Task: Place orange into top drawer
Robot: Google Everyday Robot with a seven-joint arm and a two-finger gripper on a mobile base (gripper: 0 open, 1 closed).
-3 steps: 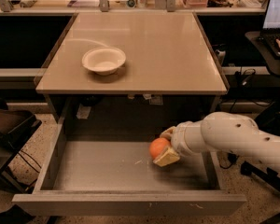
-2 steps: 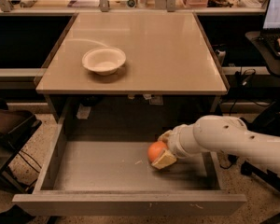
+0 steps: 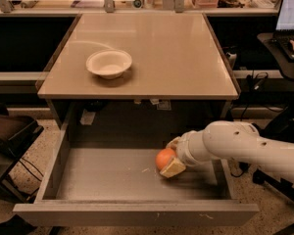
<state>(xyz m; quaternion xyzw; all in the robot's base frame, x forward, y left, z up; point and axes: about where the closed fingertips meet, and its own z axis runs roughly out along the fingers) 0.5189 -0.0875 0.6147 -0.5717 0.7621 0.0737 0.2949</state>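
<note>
The top drawer [image 3: 103, 177] is pulled wide open below the beige tabletop, showing its flat grey floor. The orange [image 3: 164, 158] sits low over the drawer floor at centre right, between the two pale fingers [image 3: 173, 169] of my gripper [image 3: 169, 155]. The gripper reaches in from the right on a white arm [image 3: 245, 148] and is opening around the orange. I cannot tell whether the orange touches the floor.
A white shallow bowl [image 3: 109, 63] stands on the beige tabletop [image 3: 176, 53] at left of centre. The drawer's right wall [image 3: 225, 173] lies under the arm. A laptop [image 3: 290, 13] and a person's hand are at the far right. Dark furniture stands at lower left.
The gripper with the orange has moved slightly left and down into the drawer. The arm has followed it in.
</note>
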